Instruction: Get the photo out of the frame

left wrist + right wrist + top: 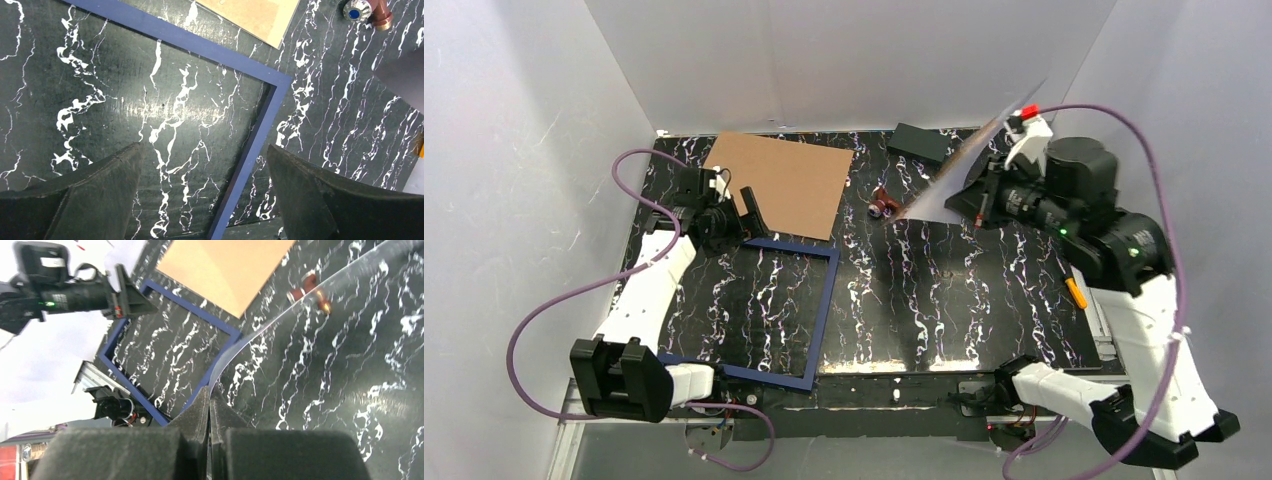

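Note:
The photo (959, 165) is a thin bendy sheet, brown and grey. It is held tilted up at the back right, its lower corner near the table. It shows edge-on in the right wrist view (218, 367) and as a grey corner in the left wrist view (402, 82). My right gripper (977, 197) is shut on its edge (210, 400). The navy frame (824, 310) lies flat, with bare table showing through it (200, 45) (200, 312). My left gripper (739, 205) is open and empty above the frame's far side (205, 155).
A brown board (779, 180) lies flat behind the frame (255, 15) (225, 267). A black block (921, 142) sits at the back. A small red-brown object (882, 205) lies near the photo's lower corner (367, 10) (302, 290). White walls enclose the table.

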`<action>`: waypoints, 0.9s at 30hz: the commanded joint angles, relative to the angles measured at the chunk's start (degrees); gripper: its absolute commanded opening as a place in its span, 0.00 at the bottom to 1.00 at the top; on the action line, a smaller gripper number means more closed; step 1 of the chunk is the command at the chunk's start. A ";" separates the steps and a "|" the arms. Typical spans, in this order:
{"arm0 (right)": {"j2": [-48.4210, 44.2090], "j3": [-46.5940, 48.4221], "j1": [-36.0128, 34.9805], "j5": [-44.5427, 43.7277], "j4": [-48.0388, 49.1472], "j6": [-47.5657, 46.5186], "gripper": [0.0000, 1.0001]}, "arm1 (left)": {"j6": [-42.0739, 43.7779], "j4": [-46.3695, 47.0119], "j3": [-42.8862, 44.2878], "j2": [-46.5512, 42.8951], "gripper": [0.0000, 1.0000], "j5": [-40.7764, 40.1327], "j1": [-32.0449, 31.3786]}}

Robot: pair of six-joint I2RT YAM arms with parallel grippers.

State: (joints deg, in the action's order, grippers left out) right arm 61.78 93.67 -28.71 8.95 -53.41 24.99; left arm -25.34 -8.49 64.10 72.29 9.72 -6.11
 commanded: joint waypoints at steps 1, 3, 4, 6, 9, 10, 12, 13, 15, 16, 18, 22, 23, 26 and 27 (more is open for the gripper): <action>3.33 7.81 0.21 2.32 -3.13 -7.15 0.01 | 2.08 -5.58 0.10 -2.73 0.92 -2.77 0.13; 7.03 11.83 0.23 6.14 -1.05 -7.41 0.01 | 2.77 -6.27 0.46 -2.85 0.92 -3.98 0.13; 9.24 14.30 0.23 7.73 0.74 -7.24 0.01 | 3.24 -6.98 0.84 -3.07 0.92 -5.26 0.13; 13.98 18.44 0.23 10.34 3.45 -6.61 0.01 | 4.15 -8.67 1.80 -3.52 0.92 -8.31 0.13; 22.46 25.44 0.07 14.89 7.87 -5.04 0.01 | 4.15 -11.33 3.03 -3.64 0.93 -13.65 0.28; 25.40 27.99 -0.14 16.57 9.55 -4.08 0.01 | 4.02 -11.66 3.18 -3.64 0.93 -14.35 0.48; 31.75 34.41 -0.68 19.43 12.38 -1.79 0.01 | 3.67 -12.10 3.39 -3.69 0.94 -15.47 0.84; 35.12 38.44 -1.20 20.50 13.46 -0.62 0.01 | 3.56 -12.46 3.52 -3.64 0.94 -16.10 0.98; 42.79 46.90 -2.40 22.12 15.59 2.17 0.01 | 3.71 -13.23 3.96 -3.25 0.94 -17.33 1.29; 45.38 49.88 -2.88 23.42 18.17 4.10 0.01 | 3.72 -13.62 4.21 -3.03 0.94 -17.82 1.54; 48.19 50.96 -3.38 26.96 27.86 9.90 0.01 | 3.55 -14.45 4.68 -2.83 0.94 -18.70 2.09; 50.41 48.94 -3.69 28.12 43.60 18.21 0.01 | 2.95 -16.29 5.88 -3.01 0.95 -21.78 4.02; 50.96 48.74 -3.73 28.09 47.13 19.82 0.01 | 2.75 -16.52 6.02 -3.03 0.95 -21.91 4.75; 51.47 45.83 -3.72 27.71 54.16 21.51 0.01 | 2.33 -16.90 6.38 -2.95 0.95 -21.32 5.53; 51.65 44.82 -3.77 27.47 55.58 21.73 0.01 | 2.40 -17.03 6.31 -2.94 0.95 -21.16 5.63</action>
State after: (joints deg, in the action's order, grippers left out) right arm 115.00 139.74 -32.64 34.76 -16.45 41.41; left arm -22.72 -19.77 68.93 69.97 -9.34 -1.48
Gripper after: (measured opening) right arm 0.022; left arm 0.942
